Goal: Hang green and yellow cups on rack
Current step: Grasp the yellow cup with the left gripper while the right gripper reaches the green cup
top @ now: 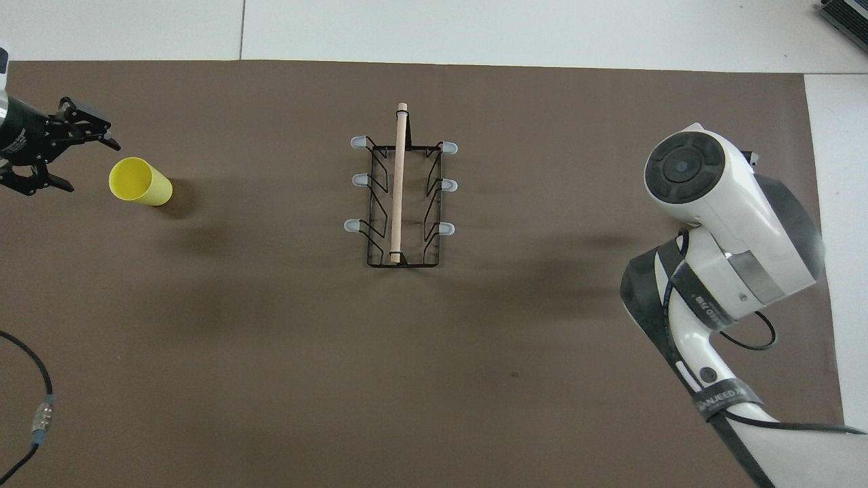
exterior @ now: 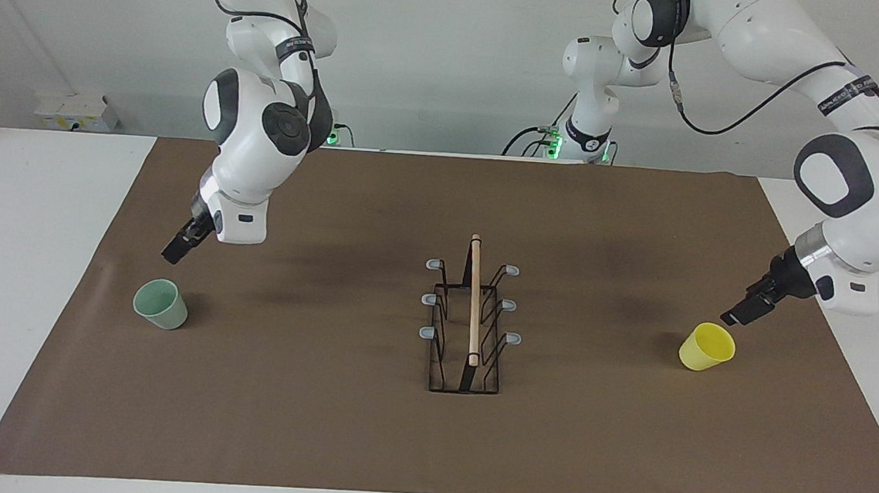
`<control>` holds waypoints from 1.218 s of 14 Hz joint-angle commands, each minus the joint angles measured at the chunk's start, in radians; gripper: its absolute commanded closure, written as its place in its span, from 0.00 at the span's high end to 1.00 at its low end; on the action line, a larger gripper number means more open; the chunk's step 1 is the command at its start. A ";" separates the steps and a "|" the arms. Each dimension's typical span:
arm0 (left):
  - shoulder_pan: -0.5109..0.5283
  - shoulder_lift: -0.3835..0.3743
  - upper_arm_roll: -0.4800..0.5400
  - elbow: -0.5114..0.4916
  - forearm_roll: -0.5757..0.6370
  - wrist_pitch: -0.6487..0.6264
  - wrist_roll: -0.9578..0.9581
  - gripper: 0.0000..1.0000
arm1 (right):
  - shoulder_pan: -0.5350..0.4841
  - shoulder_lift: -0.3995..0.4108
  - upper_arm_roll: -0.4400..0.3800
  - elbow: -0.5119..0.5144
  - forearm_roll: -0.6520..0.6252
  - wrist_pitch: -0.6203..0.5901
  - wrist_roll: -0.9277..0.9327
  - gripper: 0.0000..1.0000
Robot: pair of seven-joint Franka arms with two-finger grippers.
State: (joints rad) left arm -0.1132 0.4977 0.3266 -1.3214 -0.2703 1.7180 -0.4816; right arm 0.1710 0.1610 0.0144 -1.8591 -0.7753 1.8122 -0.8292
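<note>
The yellow cup [exterior: 707, 347] stands upright, mouth up, toward the left arm's end of the brown mat; it also shows in the overhead view [top: 140, 181]. My left gripper [exterior: 736, 315] hangs just above and beside its rim, and in the overhead view [top: 89, 167] its fingers are spread open and empty. The pale green cup [exterior: 161, 304] stands upright toward the right arm's end, hidden under the right arm in the overhead view. My right gripper [exterior: 176, 250] hovers a little above it, empty. The black wire rack [exterior: 470, 334] with its wooden rod [top: 399, 183] stands mid-mat, all prongs bare.
The brown mat [exterior: 319, 424] covers most of the white table [exterior: 11, 286]. A small white box [exterior: 78, 110] sits at the table's edge nearest the robots. A black cable [top: 34, 407] hangs by the left arm. The right arm's elbow [top: 725, 224] is over the mat's end.
</note>
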 commanded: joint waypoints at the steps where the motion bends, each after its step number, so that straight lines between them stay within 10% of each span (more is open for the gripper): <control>1: 0.004 0.117 0.052 0.090 -0.064 0.044 -0.084 1.00 | 0.008 -0.024 0.007 -0.103 -0.139 0.038 -0.036 1.00; 8: 0.119 0.268 0.078 0.134 -0.252 0.106 -0.273 1.00 | 0.016 0.078 0.006 -0.167 -0.357 0.128 -0.024 1.00; 17: 0.170 0.211 0.080 -0.106 -0.651 0.120 -0.601 1.00 | 0.018 0.219 0.006 -0.173 -0.577 0.194 0.154 1.00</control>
State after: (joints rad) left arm 0.0662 0.7621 0.4032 -1.3216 -0.8419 1.8232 -1.0240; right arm 0.2030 0.3616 0.0173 -2.0251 -1.2975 1.9812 -0.7251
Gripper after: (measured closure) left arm 0.000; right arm 0.000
